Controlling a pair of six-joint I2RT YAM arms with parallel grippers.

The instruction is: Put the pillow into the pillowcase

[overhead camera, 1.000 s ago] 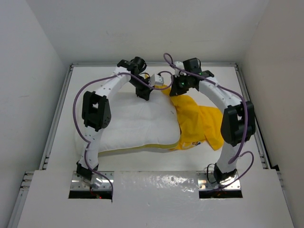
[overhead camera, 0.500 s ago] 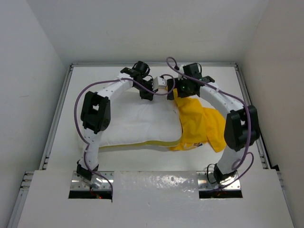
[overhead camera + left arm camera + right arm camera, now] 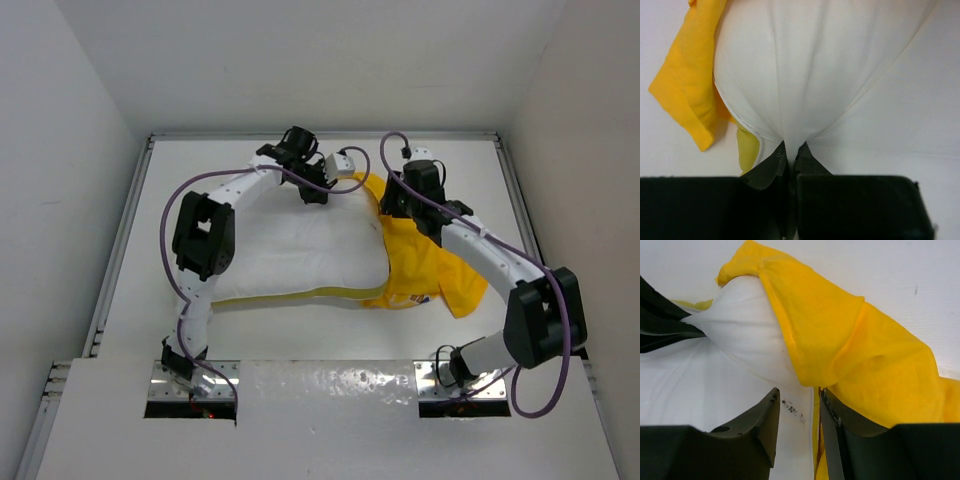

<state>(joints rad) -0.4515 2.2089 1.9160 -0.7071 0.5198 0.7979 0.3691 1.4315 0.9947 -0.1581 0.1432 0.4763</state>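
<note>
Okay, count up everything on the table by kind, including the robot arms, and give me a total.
White pillow: 1
Yellow pillowcase: 1
Robot arms: 2, the left arm and the right arm
Total: 4

Lab cell: white walls point(image 3: 330, 60), table-bolted robot arms point(image 3: 205, 232).

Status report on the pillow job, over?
Left tool shut on corner of white puffy pillow. Right tool open beside thin yellow pillowcase, draped over pillow's end. Nothing blocking.
</note>
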